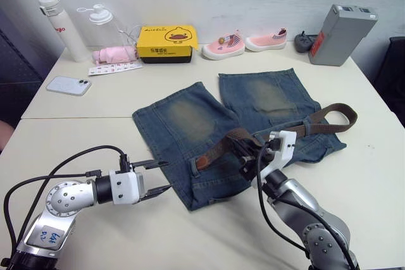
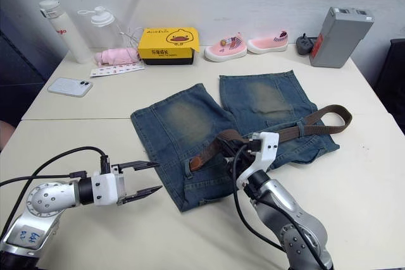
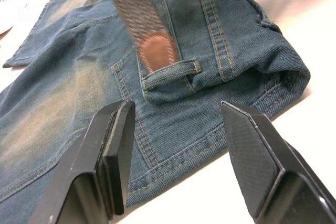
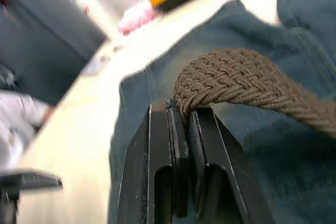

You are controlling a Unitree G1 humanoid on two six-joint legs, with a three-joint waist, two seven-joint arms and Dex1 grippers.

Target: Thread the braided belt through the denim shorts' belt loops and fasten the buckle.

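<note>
Pinching braided belt, right gripper angles over denim shorts

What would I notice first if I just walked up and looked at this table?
Probably the faded blue denim shorts spread flat in the middle of the white table, with a dark-brown braided belt lying across them. The right pincer is shut on that belt, lifting it into a hump, while the left pincer hangs open beside the shorts' edge.

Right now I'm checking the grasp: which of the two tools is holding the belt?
The right tool, shut on the braided belt over the denim shorts. The left tool hangs open beside the shorts' waistband, holding nothing.
</note>
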